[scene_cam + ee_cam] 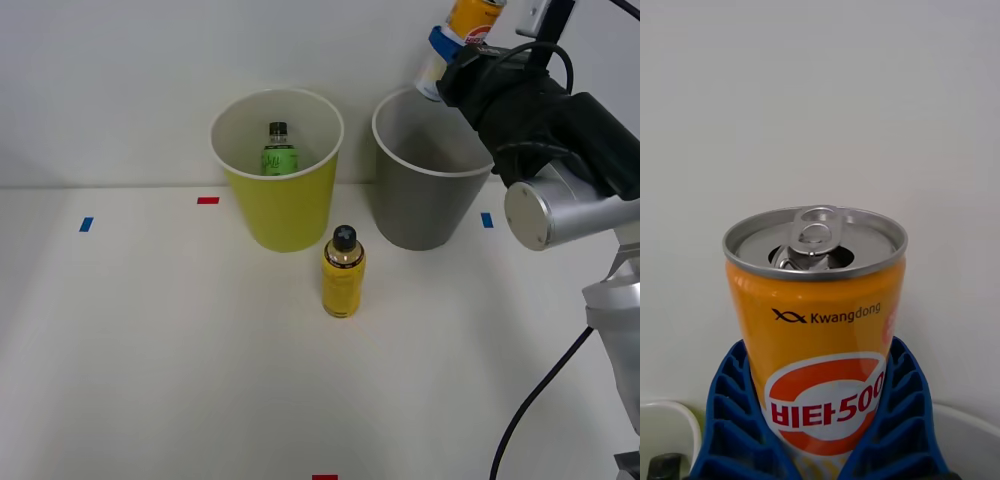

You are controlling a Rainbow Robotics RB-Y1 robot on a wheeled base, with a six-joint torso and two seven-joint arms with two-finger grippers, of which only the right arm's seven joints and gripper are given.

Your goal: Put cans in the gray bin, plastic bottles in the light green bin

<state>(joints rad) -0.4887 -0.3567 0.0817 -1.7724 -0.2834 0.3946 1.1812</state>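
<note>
A green-labelled bottle [280, 150] is standing inside the light green bin [285, 215]. A yellow bottle [343, 273] is standing upright on the tabletop [150, 340]. Above the gray bin [425, 210], the right tool [452, 62] is gripping the orange can [820, 330] upright, opened pull-tab top facing up.

Orange can [816, 330] above gray bin [428, 200]

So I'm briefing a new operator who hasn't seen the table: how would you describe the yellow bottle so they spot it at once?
Start at the two round bins at the back of the white table: the light green bin and the gray bin. Just in front of the gap between them stands the yellow bottle, upright and alone. Its black cap and yellow body set it apart from the green-labelled bottle inside the light green bin.
</note>
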